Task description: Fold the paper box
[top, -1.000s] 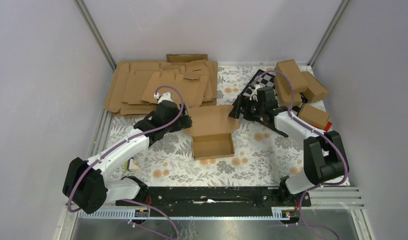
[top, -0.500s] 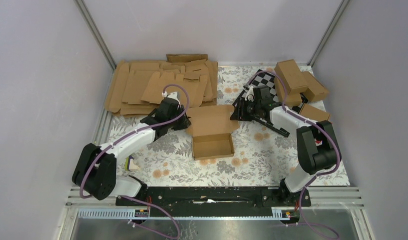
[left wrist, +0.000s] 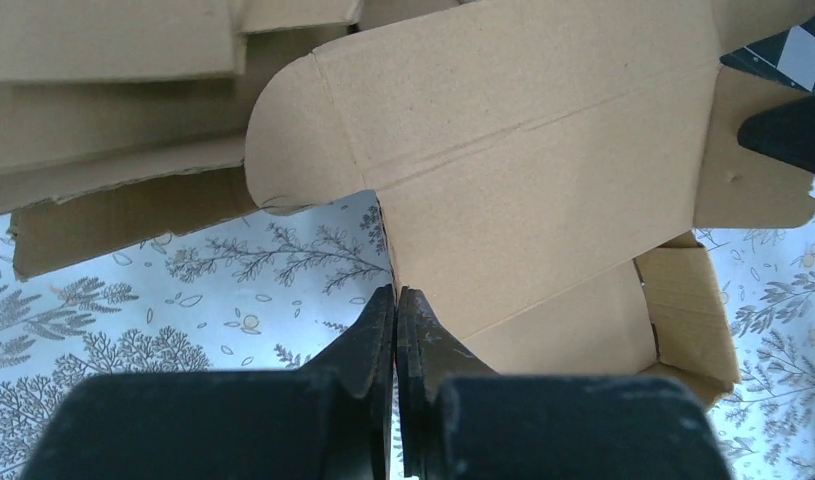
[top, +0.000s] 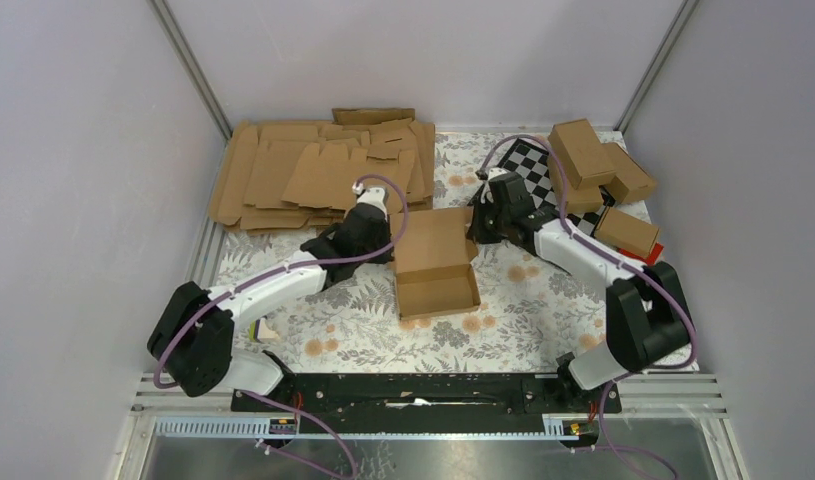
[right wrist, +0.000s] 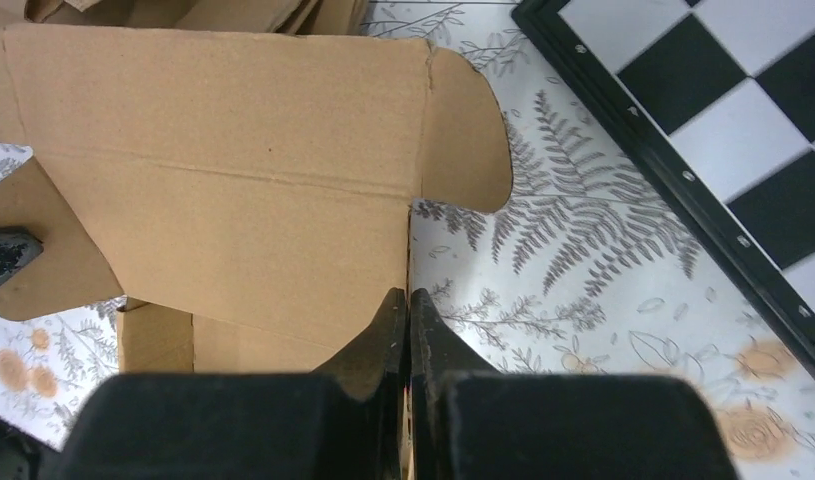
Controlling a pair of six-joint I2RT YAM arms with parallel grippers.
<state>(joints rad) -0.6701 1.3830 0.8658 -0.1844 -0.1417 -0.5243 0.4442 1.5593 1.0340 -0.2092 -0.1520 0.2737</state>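
Note:
The paper box (top: 433,265) is a brown carton lying open in the middle of the flowered cloth. Its lid panel (left wrist: 543,150) is tilted up behind the open tray. My left gripper (top: 395,247) is at the lid's left side edge. In the left wrist view that edge runs straight into the shut left gripper (left wrist: 395,292), below a rounded ear flap (left wrist: 288,150). My right gripper (top: 471,228) is at the lid's right side edge. The right wrist view shows the right gripper (right wrist: 409,293) shut on the box (right wrist: 223,180) where that edge ends.
A heap of flat brown blanks (top: 313,170) lies at the back left. Finished cartons (top: 593,160) are piled at the back right over a checkerboard (top: 533,165), with a red block (top: 655,250) under one. Walls enclose the cloth on three sides.
Both grippers were open beside the box. They moved inward to the lid's side edges and shut. The box shifted slightly right and its lid rose.

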